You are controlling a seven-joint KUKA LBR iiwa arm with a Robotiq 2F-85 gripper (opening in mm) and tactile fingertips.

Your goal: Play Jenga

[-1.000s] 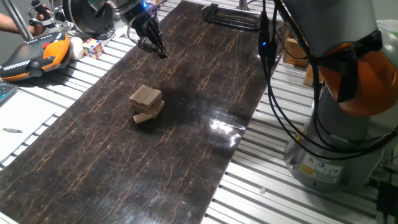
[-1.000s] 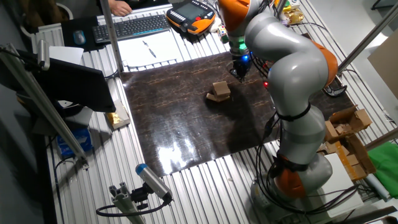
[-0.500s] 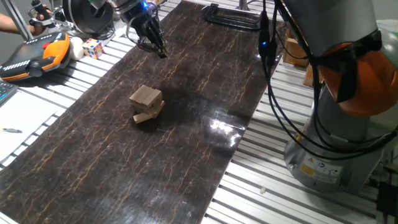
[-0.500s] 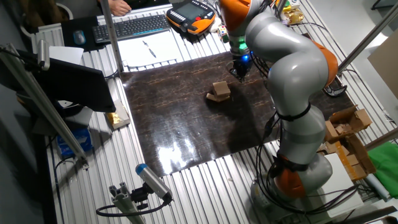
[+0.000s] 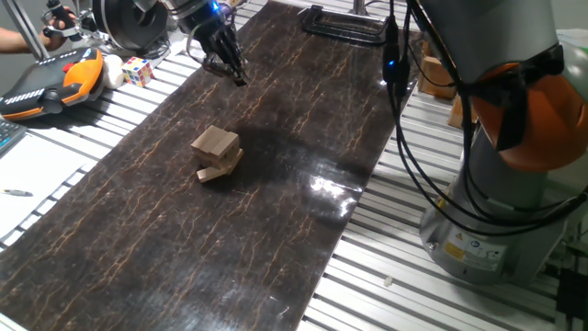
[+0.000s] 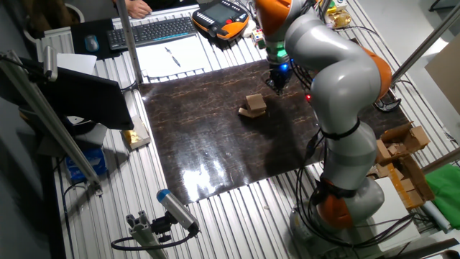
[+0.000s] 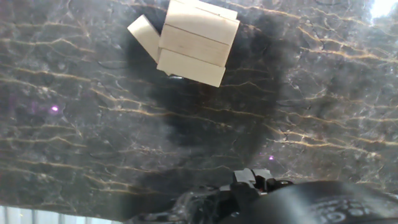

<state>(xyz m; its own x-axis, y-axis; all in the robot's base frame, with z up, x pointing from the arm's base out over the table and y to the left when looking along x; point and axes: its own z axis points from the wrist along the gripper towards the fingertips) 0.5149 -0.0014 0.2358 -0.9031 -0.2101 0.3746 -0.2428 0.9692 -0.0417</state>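
Observation:
The Jenga stack [image 5: 218, 152] is a low pile of pale wooden blocks on the dark marbled mat [image 5: 276, 221], with one lower block sticking out sideways. My gripper [image 5: 237, 79] hangs above the mat's far part, apart from the stack and a little beyond it. Its fingers look pressed together with nothing between them. In the other fixed view the gripper [image 6: 279, 86] is up and to the right of the stack [image 6: 253, 106]. The hand view has the stack [image 7: 196, 40] at the top and the gripper's tips [image 7: 252, 180] low in the frame.
A multicoloured puzzle cube [image 5: 138, 70] and an orange teach pendant [image 5: 50, 83] lie left of the mat. A black clamp [image 5: 344, 23] sits at the mat's far end. Open cardboard boxes [image 5: 436, 74] lie by the robot base [image 5: 496, 211]. A keyboard [image 6: 151, 30] is behind.

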